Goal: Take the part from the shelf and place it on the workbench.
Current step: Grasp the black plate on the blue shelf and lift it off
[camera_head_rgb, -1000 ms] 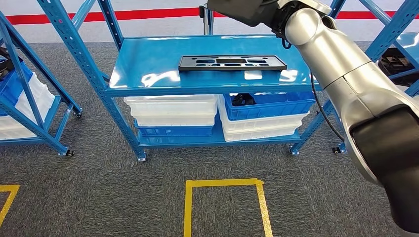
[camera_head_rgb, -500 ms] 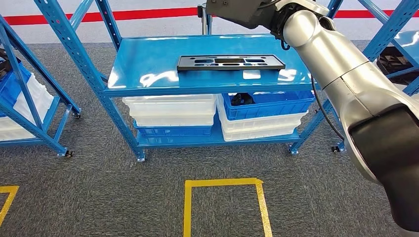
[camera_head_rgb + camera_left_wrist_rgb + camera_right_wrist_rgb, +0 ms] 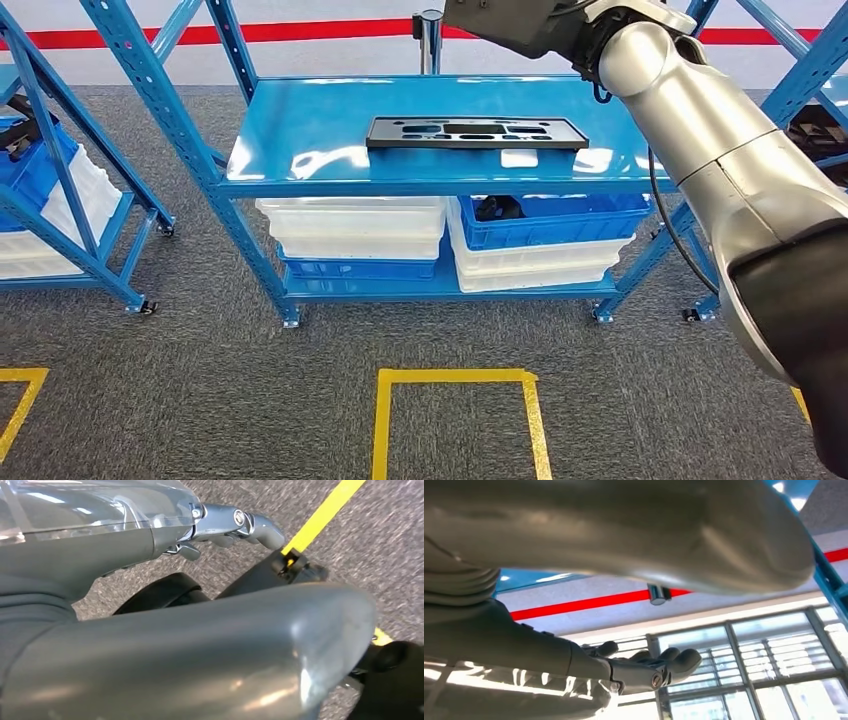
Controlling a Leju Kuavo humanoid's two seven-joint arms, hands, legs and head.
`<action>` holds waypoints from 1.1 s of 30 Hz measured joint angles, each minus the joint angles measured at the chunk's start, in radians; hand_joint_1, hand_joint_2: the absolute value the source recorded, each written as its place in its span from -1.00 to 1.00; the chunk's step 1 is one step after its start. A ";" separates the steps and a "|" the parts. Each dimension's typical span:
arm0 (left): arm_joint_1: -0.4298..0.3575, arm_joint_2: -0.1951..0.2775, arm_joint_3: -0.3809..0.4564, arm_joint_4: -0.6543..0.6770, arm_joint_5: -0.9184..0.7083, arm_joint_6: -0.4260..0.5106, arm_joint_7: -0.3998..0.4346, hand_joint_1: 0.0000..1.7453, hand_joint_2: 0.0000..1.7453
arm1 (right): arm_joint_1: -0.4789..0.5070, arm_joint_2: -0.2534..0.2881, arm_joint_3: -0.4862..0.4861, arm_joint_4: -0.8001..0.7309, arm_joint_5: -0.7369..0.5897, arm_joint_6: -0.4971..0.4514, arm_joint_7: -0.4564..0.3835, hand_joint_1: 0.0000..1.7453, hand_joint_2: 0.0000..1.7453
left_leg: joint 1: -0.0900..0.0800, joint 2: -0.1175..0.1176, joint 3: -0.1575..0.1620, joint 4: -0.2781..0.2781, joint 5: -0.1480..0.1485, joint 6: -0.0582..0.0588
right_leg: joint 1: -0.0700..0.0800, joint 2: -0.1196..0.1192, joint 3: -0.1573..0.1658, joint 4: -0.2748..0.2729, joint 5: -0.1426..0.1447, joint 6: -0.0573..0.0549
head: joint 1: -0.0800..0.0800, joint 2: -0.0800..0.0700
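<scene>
While the whole view has shifted slightly, so the camera moved, the blue shelf (image 3: pixel 300 125) stands ahead with the black part (image 3: pixel 476 132) flat on its top, ungrasped. Right hand (image 3: pixel 644 667) raised above, fingers loosely curled, empty. Left hand (image 3: pixel 235 527) hangs empty; closure unclear.

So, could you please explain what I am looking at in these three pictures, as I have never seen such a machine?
This is a humanoid robot with two silver arms ending in hands. The head view looks down from its body: a flat black part lies on the top of a blue shelf, with white and blue bins below. The right arm reaches above the shelf. The other two pictures come from wrist cameras. The right hand holds nothing, fingers loosely extended. The left hand hangs over grey carpet, also holding nothing.
</scene>
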 joint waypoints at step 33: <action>-0.006 -0.009 0.000 0.006 -0.006 0.008 0.005 -1.00 -1.00 | 0.031 -0.043 0.011 -0.025 0.002 0.002 0.008 -1.00 -1.00 | -0.005 -0.008 -0.054 0.009 0.036 -0.012 | 0.002 0.010 0.011 -0.008 -0.016 -0.019 | -0.013 0.000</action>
